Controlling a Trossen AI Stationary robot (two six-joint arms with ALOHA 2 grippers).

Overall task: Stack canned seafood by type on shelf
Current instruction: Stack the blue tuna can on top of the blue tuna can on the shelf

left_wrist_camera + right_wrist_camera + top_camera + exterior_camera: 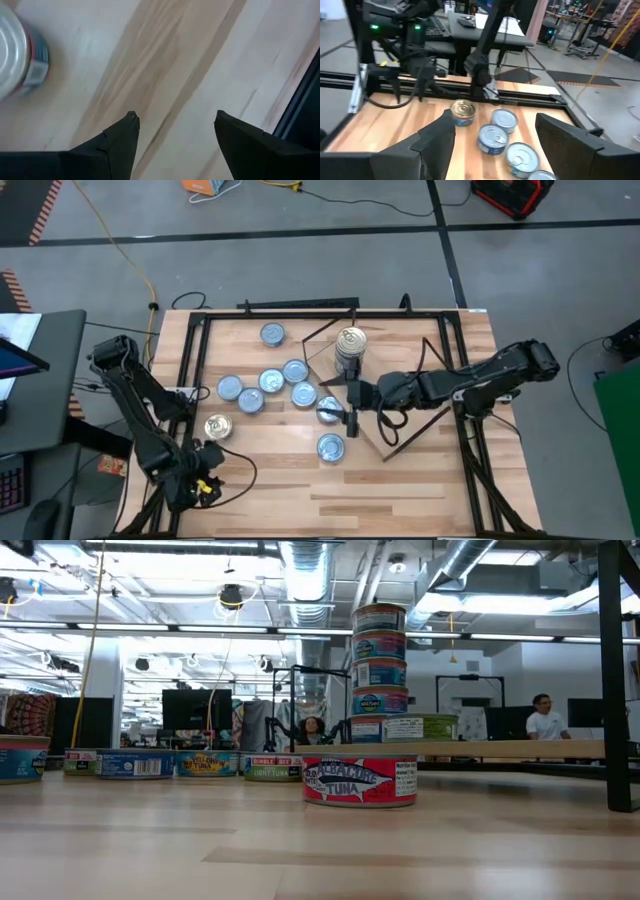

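**Q:** Tins of seafood, where are they sitting right now?

**Me:** Most of them are loose on the tabletop [420, 470]. From above I count a cluster of silver-lidded tins [272, 380] left of centre, one more tin [272, 334] off on its own toward the far side, a gold-lidded tin [218, 427] nearer my left arm, and a single tin [331, 447] closer to the front edge. Then there's the stack [350, 350] on the shelf [520, 748]. In the low view it's a column of five tins [379, 672] standing upright on the light-wood board, with a greenish tin [418, 727] just beside its base. A red-labelled tuna tin [360, 781] sits on the table in front of that.

**Q:** And your grippers?

**Me:** My right gripper [349, 407] is out over the middle of the table, just in front of the stack, high above the tins. Its fingers [437, 137] are spread apart with nothing between them; past them I see the gold-lidded tin [463, 112] and a few silver ones [504, 120].

My left gripper [200, 470] is moving at the near-left corner, pointing down at bare wood. Fingers [122, 137] apart there too, gripping nothing, one tin [20, 55] just at the edge of that wrist view.

**Q:** Anyone around?

**Me:** A couple of people in the room behind, one person [543, 718] in white.
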